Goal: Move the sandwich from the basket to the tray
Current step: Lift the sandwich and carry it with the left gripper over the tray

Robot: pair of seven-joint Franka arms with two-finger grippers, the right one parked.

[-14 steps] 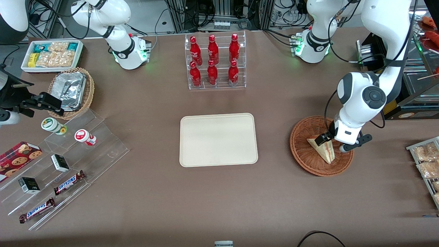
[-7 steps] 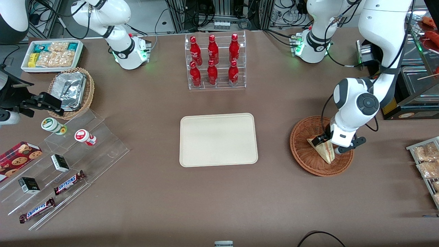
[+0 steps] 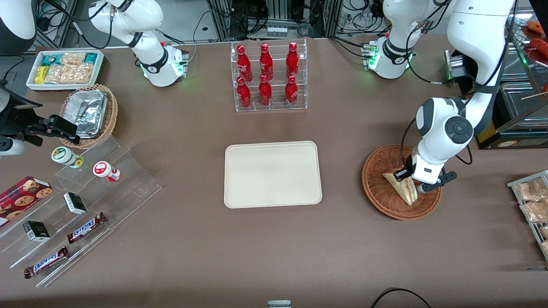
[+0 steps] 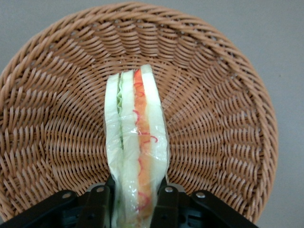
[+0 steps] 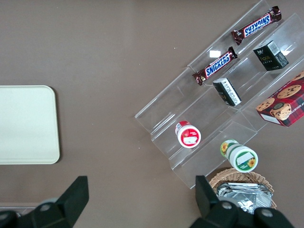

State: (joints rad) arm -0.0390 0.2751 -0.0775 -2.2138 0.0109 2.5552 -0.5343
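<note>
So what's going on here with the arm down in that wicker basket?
The working arm's gripper is down inside the reddish-brown basket, its fingers closed against both sides of the wrapped sandwich. The wrist view shows the wedge pinched between them, its red, orange and green filling edge facing the camera. The sandwich has not left the basket. The cream tray at the middle of the table holds nothing yet.
</note>
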